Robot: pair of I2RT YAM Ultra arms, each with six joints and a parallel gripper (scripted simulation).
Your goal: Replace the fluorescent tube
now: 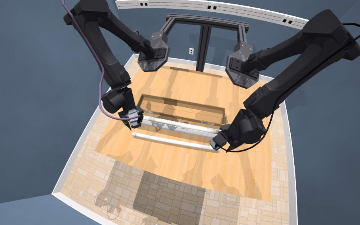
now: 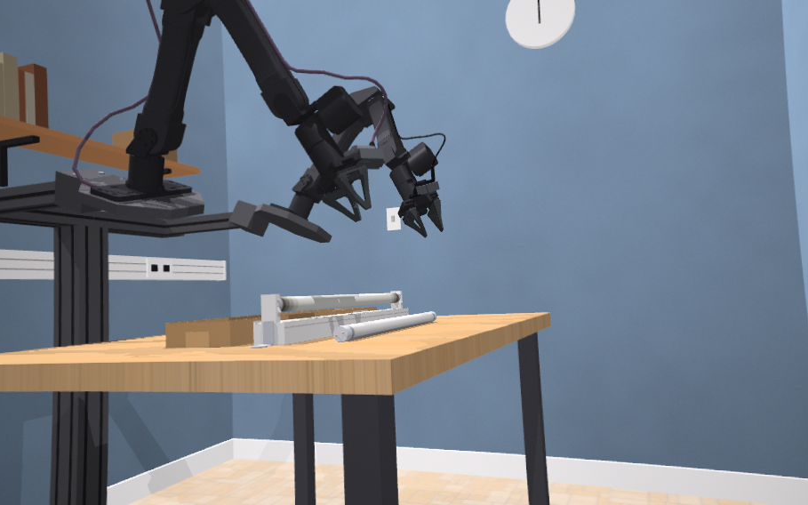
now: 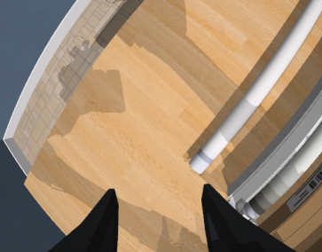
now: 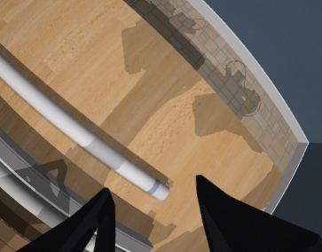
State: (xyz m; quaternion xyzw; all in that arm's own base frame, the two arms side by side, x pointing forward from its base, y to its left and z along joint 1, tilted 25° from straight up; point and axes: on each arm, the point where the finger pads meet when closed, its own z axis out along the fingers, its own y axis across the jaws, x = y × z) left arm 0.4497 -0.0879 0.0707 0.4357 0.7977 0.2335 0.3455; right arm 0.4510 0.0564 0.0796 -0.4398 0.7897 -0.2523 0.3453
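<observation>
No readable text on the labels or the clock
The left wrist view shows a pale label on the cardboard carton, printed with black barcode bars and thin dark lines too small to read; no letter or digit can be told. The top view shows two pale labels on the carton's long side, also too small to read. On the wall, the round white clock, cut by the upper edge, shows a dark hand and no readable numerals.
</observation>
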